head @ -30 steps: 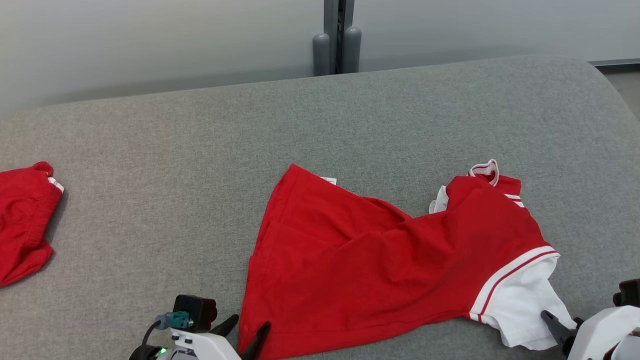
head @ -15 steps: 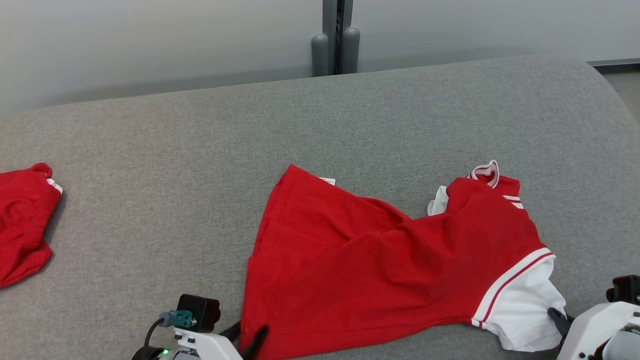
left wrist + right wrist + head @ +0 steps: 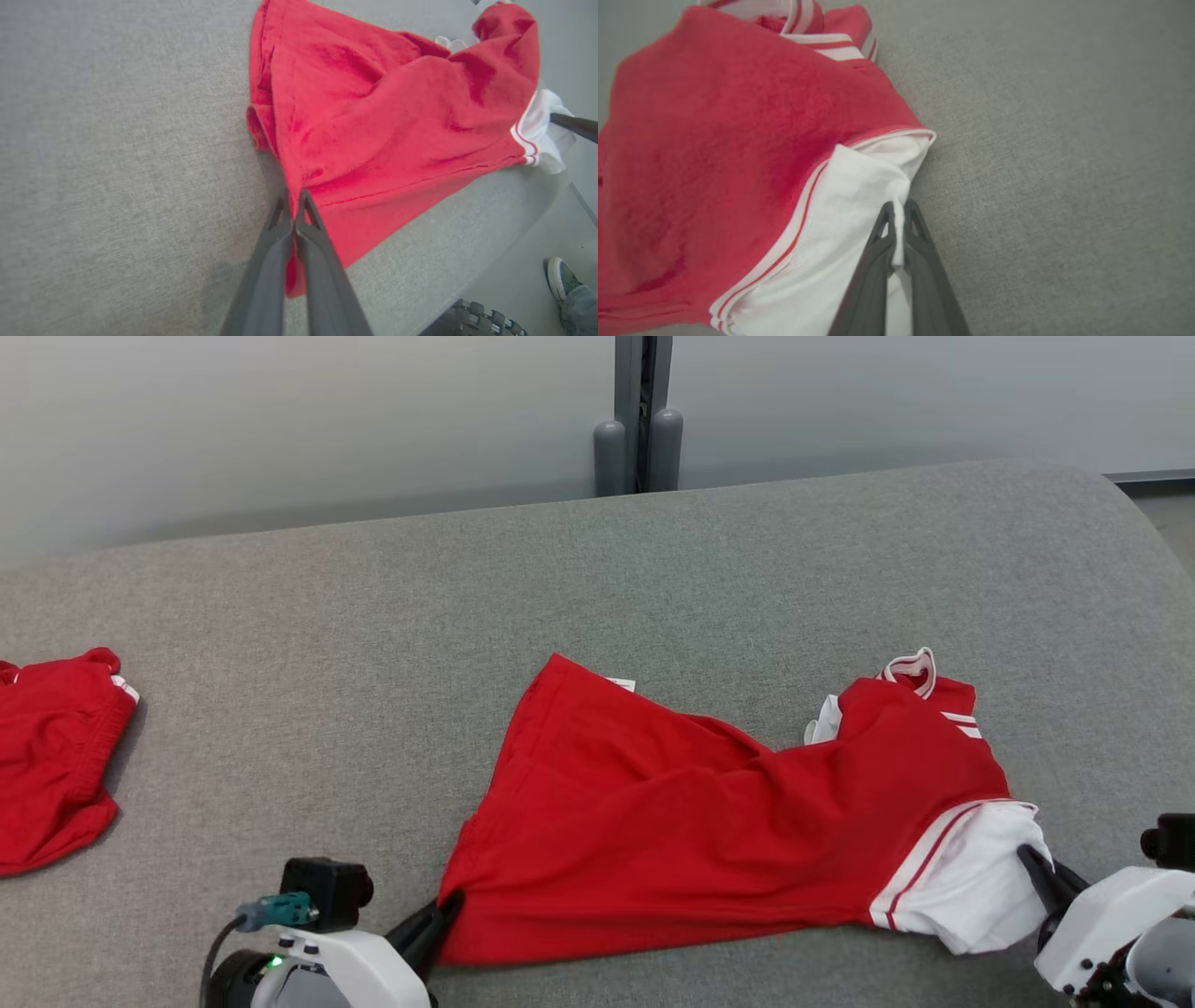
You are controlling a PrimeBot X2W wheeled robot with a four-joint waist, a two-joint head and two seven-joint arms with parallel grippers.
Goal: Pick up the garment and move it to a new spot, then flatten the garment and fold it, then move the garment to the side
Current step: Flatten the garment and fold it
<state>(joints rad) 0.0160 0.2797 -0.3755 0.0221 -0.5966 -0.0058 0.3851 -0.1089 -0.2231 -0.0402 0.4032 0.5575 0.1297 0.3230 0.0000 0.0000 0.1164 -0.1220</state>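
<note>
Left fingers clenched on the garment at its red hem corner; right fingers clenched on its white sleeve. Garment lies rumpled between them on grey worktop. Judged: grasp made; lift, move, flattening, folding, setting aside all remain.

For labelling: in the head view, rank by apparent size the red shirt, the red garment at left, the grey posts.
1. red shirt
2. red garment at left, cropped by the frame
3. grey posts, also farther away

Bare grey surface spreads beyond the garment; another red cloth occupies its far left edge.
</note>
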